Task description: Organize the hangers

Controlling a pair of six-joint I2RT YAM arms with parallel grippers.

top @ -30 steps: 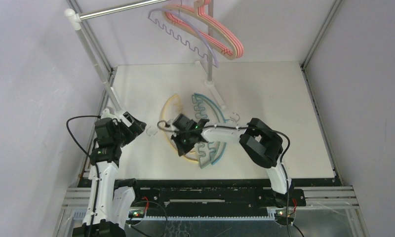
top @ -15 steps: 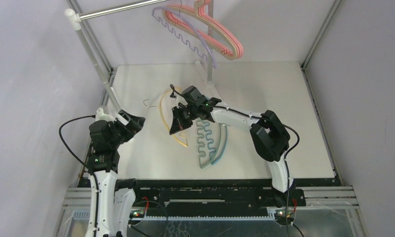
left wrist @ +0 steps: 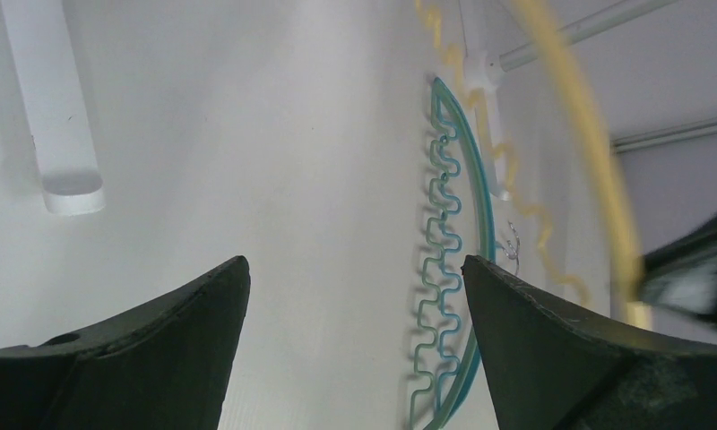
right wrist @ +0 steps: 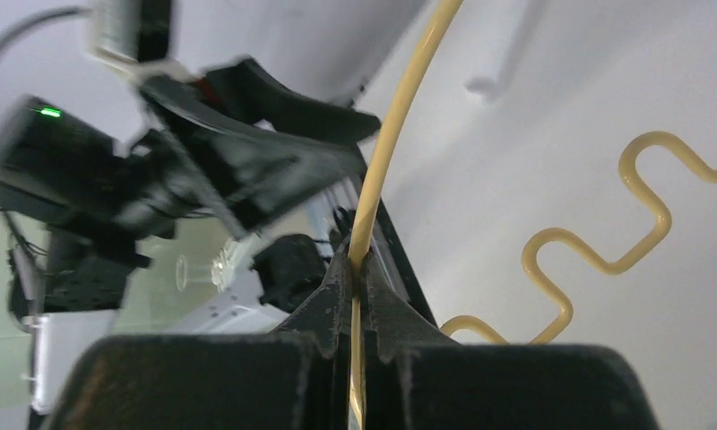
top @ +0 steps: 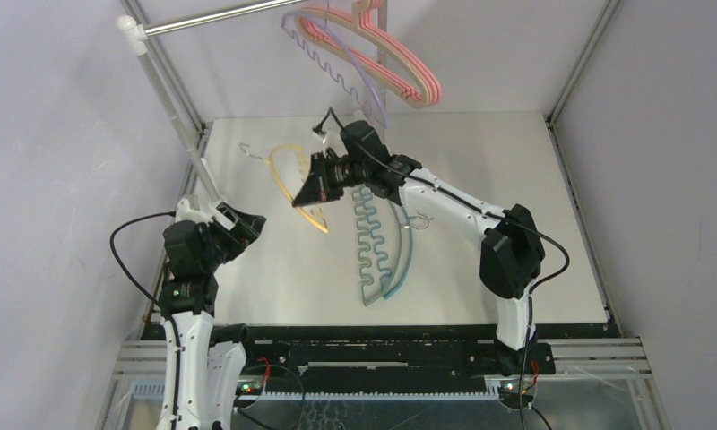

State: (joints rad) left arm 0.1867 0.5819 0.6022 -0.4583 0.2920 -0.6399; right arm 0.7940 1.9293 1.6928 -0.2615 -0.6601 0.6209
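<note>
1. White tabletop (top: 516, 224), pale walls all round, and centre-left is the yellow hanger (top: 286, 148): a thin curved arc with a wavy bar, its small wire hook pointing to the far left.
2. Clamped on it is the right gripper (top: 315, 184), jaws pinched tight on the smooth arc. The right wrist view shows its fingers (right wrist: 332, 287) squeezing the yellow strand, with the wavy bar off to the right.
3. It looks to be up off the table. The left wrist view catches it as a blurred yellow band (left wrist: 597, 179) close to the lens.
4. Just right of it, flat on the table under the right forearm, the teal hanger (top: 410, 255) and the green hanger (top: 366, 269) lie together, the green one's wavy bar showing plainly.
5. Higher up, the silver rail (top: 211, 18) carries the pink-and-tan hangers (top: 409, 76) and, beside them, the lavender hanger (top: 332, 67) with its wavy edge.
6. Over on the left, the left gripper (top: 247, 224) has its jaws spread wide around nothing, well apart from the yellow hanger.
7. Next to that gripper rises the rack's slanted white post (top: 171, 98).
</note>
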